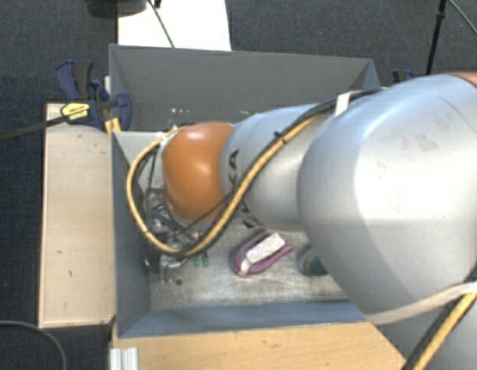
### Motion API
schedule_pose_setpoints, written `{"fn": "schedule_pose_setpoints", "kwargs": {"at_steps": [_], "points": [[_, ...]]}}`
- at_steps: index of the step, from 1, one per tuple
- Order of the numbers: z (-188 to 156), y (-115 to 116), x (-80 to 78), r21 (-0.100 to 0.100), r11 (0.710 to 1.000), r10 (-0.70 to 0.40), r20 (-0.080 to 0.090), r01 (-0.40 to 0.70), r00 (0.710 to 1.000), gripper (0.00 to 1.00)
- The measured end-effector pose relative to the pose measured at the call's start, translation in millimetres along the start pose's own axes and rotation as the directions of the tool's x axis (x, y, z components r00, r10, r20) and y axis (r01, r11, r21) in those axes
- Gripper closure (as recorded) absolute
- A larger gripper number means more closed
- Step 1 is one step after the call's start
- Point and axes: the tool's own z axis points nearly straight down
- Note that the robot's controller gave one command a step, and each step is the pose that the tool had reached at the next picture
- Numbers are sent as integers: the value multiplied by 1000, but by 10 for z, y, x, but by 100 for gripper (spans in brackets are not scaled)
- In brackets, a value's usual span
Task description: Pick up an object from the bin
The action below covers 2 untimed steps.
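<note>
My gripper [162, 259] reaches down into the bin's front left corner, mostly hidden under the orange wrist cover and a loop of yellow cable. Its metal end sits low, close to the bin floor by the left wall. Just to its right lie small green bits [201, 260] on the floor. Further right a purple and white packet-like thing [259, 253] lies tilted on the floor, apart from the gripper. I see nothing held in the gripper.
A teal object [310, 265] peeks out from under the arm near the front right. The thick grey arm crosses from the right and covers most of the bin's middle and right side. The left and front walls stand close to the gripper.
</note>
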Motion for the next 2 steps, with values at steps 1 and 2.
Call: {"fn": "schedule_pose_setpoints", "kwargs": {"at_steps": [1,2], "points": [[-1359,-314,-200,4,914,-406,2,406,914,100],[-879,-1100,4,1,817,-576,-10,577,817,100]]}}
